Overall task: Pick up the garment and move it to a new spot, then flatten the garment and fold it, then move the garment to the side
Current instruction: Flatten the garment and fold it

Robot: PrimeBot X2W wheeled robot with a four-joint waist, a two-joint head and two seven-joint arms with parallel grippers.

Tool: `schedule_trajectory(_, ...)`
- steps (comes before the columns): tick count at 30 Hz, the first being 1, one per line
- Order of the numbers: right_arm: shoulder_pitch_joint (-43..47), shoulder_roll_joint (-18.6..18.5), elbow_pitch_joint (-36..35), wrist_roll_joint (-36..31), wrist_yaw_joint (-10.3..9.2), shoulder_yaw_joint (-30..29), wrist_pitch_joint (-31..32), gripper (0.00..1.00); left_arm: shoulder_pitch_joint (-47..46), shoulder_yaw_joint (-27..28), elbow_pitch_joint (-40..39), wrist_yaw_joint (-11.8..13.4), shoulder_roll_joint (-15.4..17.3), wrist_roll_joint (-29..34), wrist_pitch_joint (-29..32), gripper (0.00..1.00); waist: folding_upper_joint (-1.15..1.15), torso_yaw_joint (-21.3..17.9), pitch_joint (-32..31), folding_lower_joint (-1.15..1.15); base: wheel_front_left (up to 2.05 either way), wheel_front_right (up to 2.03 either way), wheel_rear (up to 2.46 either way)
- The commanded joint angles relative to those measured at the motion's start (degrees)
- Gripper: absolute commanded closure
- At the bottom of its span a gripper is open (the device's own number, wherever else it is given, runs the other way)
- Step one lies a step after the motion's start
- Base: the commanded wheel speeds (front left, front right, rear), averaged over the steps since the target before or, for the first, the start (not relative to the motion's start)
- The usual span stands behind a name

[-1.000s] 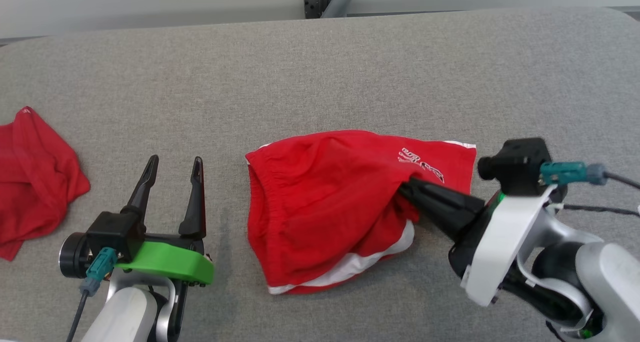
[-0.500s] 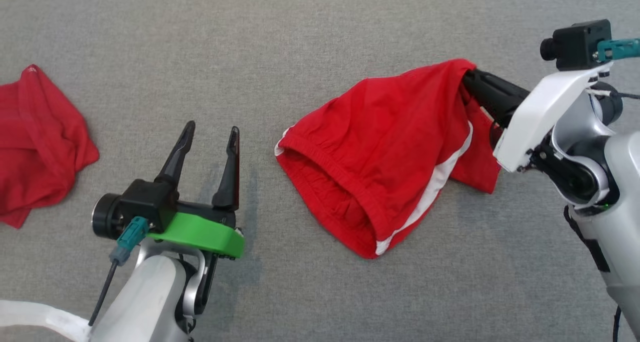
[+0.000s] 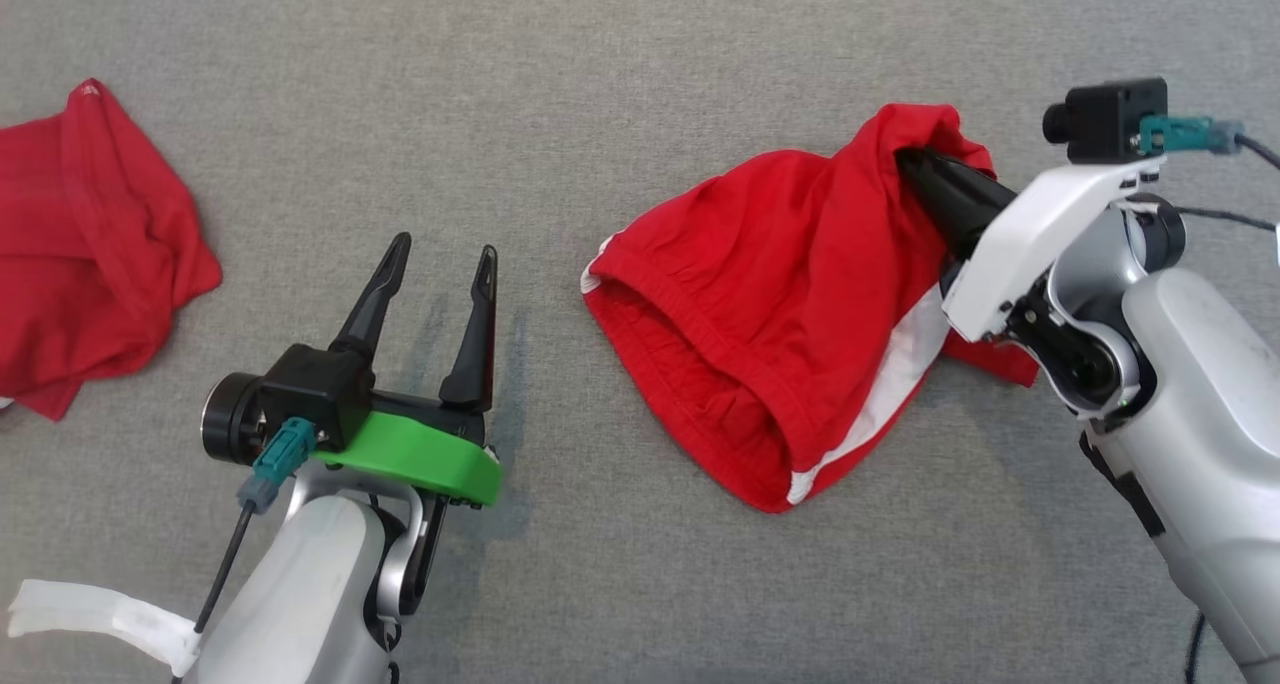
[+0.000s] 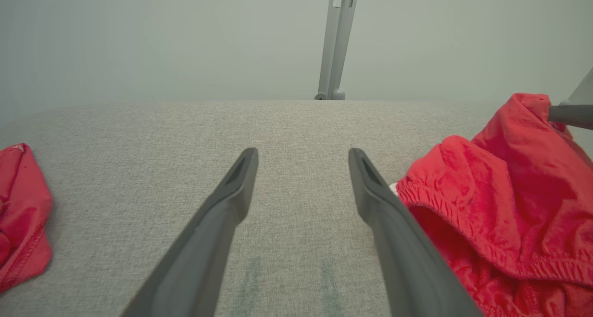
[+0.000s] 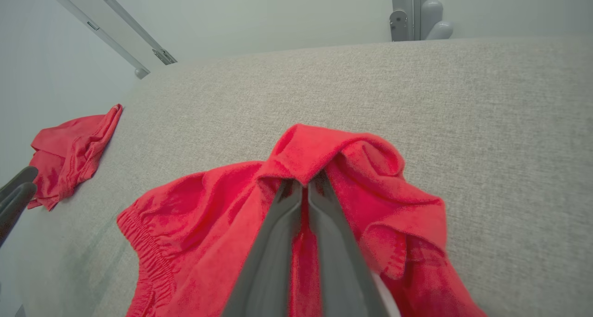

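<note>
The garment [image 3: 780, 304] is a pair of red shorts with white side trim and an elastic waistband. My right gripper [image 3: 905, 159] is shut on a fold of it and holds that end raised, while the waistband end trails on the grey surface. In the right wrist view the garment [image 5: 296, 201] drapes over both shut fingers, pinched at the right gripper [image 5: 303, 182]. My left gripper [image 3: 440, 254] stands open to the garment's left with nothing between its fingers. Seen from the left wrist, the left gripper [image 4: 301, 157] points over bare cloth, with the garment [image 4: 500, 196] at the right.
A second red garment [image 3: 80, 244] lies crumpled at the far left of the grey padded table [image 3: 560, 94], also seen as a red heap [image 5: 69, 155] from the right wrist. A grey post [image 4: 336, 39] stands behind the table's far edge.
My right gripper has moved lower and drawn the garment right and away; only the pinched end is now held raised. The head camera tilted down. The left gripper stayed open.
</note>
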Motion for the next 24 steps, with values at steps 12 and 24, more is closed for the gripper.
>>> schedule_trajectory(12,12.2,-3.3,-1.2,-0.3,0.01,-4.5,-14.6,0.0,2.6,2.3,0.1,0.2,1.2,-0.5,-0.4,0.0,0.0,-6.6,-4.9,-0.01,0.0,0.0,0.0)
schedule_trajectory(24,19.4,0.7,-3.3,-14.2,0.01,-13.7,-24.3,0.0,6.1,2.6,-1.9,1.1,3.3,-1.3,1.4,0.0,0.0,-9.9,-10.2,-0.01,0.0,0.0,0.0)
